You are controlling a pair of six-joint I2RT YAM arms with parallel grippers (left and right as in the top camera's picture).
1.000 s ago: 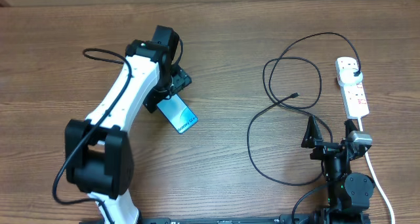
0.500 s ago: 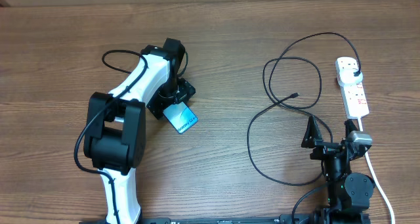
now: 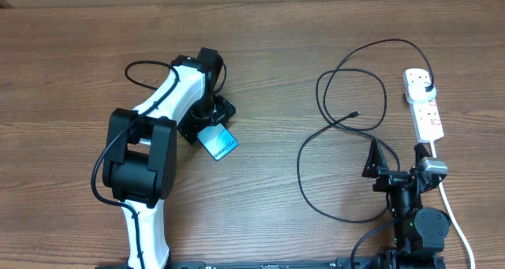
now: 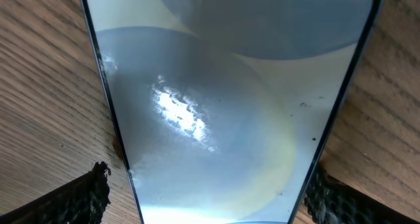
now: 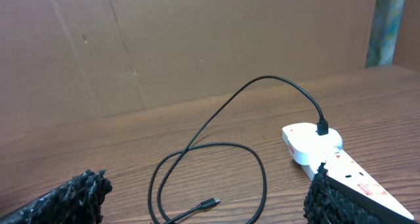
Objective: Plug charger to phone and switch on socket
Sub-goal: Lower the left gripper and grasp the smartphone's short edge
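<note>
Overhead view: the left gripper (image 3: 207, 121) is spread wide, nothing pinched, and the phone (image 3: 217, 141) is seen just beneath it, between the fingers (image 4: 85, 198). The jaws should be lowered squarely over the long edges and closed gently, the port end being left free.

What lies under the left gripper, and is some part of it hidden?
The phone, screen up on the table, between the fingers of the open left gripper. Overhead, the gripper covers its far end; its charging port cannot be seen.
</note>
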